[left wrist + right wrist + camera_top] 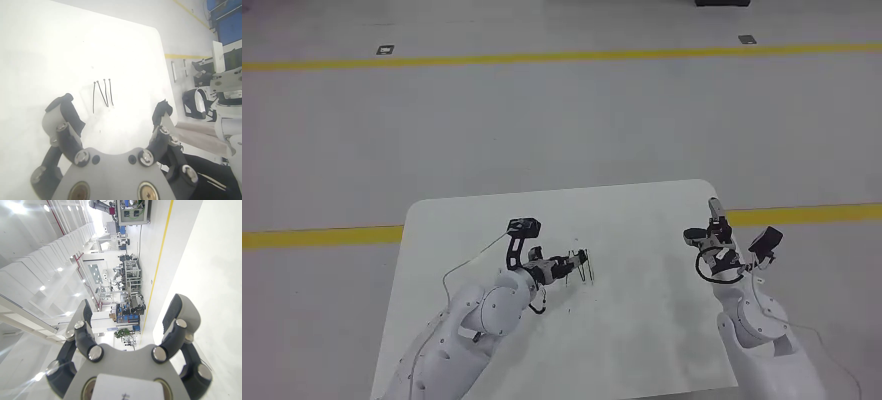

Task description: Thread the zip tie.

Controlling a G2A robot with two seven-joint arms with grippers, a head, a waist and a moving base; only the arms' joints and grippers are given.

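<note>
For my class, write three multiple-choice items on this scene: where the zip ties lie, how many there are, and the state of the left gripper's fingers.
1. Where do the zip ties lie?
A. on the floor
B. on the table, ahead of the left gripper
C. in a box
2. How many zip ties are there?
A. two
B. four
C. seven
3. The left gripper's fingers are:
A. open, holding nothing
B. shut on a zip tie
C. shut on a cable
Answers: 1 B, they lie on the white top beyond the fingers; 2 B, four black strips lie side by side; 3 A, a wide gap separates the fingers.
</note>
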